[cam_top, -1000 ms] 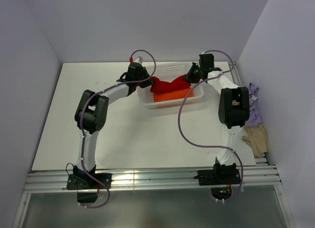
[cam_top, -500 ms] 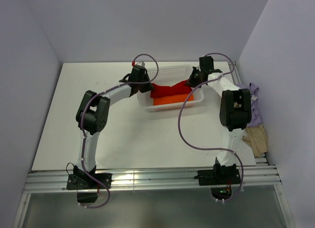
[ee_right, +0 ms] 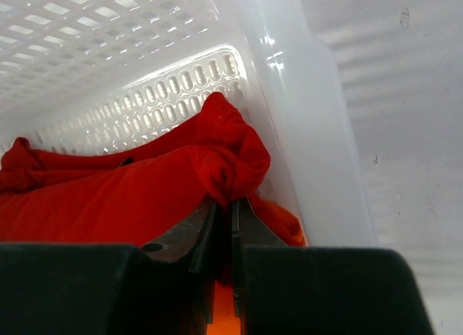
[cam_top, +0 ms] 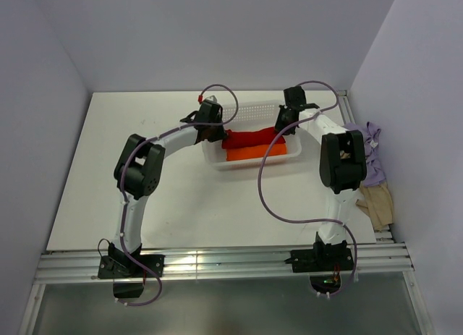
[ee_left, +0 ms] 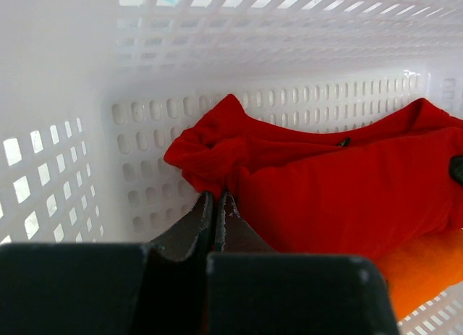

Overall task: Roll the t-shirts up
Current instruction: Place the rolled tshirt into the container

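Red t-shirt [ee_left: 347,197] pinched at both ends inside mesh basket [ee_left: 145,125]: left tool [ee_left: 217,199] fully closed, right tool [ee_right: 223,205] a slit apart. Risk: the looser right pinch slips on lifting.

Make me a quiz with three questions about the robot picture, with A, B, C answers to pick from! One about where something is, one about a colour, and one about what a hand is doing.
1. Where is the red t-shirt?
A. on the floor
B. inside the white basket
C. on a chair

2. What colour is the t-shirt lying under the red one?
A. orange
B. green
C. blue

3. What is the left hand doing?
A. standing wide open
B. holding a cup
C. pinched shut on the red t-shirt's edge

Answers:
1 B, the basket's mesh walls stand around the red cloth in both wrist views.
2 A, the orange t-shirt peeks out below the red one.
3 C, its fingers meet right at the corner of the red cloth.
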You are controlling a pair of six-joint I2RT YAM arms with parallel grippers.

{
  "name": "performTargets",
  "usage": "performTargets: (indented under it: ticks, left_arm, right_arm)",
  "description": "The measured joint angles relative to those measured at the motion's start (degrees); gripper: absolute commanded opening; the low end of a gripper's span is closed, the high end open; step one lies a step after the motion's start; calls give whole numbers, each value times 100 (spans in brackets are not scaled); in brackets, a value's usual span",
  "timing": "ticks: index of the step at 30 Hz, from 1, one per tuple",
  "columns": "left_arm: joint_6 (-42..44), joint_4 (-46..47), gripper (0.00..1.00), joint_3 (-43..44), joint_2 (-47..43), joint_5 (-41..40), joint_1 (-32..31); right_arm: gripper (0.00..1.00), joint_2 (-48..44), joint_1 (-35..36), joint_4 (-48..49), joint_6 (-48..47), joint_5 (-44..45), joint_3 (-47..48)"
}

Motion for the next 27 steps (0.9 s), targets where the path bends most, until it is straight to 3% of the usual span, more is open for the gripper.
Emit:
performTargets:
  ticks: [5,9,17,20,23,27]
  left_arm:
    - [55,-15,21,-109,-116,-116,-59]
    - [142,-81,28,-105,-223,-181,-81]
    - [369,-597,44,673,-271,-282,-83]
    - [409,-697,45,850,-354,-306,-83]
    - [411,-693,45,861,-472,-260,-83]
    - [404,-605,40,826,-535,-79,-85]
  right_arm:
    - [33,0,35,-50,-11,190,0]
    - [47,-48,55,-61,-20,306,0]
    - [54,-387,57,-142,15,605,2]
    - [46,-531,76,-199,11,728,2]
    - [26,-704,101,-216,0,796,0]
    - [11,-883,166,-173,0,791,-9]
